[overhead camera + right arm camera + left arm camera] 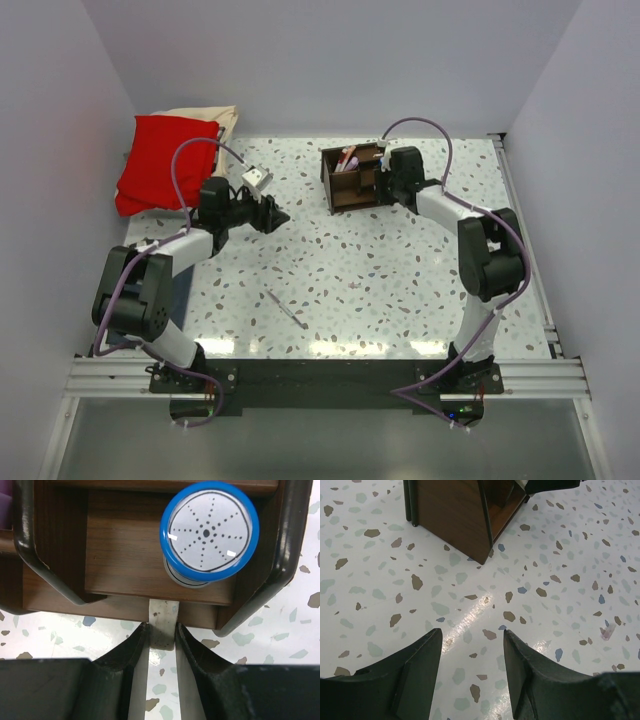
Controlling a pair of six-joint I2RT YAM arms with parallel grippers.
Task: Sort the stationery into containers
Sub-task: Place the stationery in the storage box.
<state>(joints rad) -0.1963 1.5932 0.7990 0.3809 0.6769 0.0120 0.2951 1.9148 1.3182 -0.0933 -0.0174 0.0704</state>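
Silvery-grey strip clamped in right tool, tip against organizer front wall; left tool spread, empty.

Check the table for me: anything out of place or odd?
A pen lies loose near the arm bases, far from the organizer. Nothing looks spilled or damaged.

Bare bench spreads before the organizer. The right hand, pinching a grey strip, blocks its right side.
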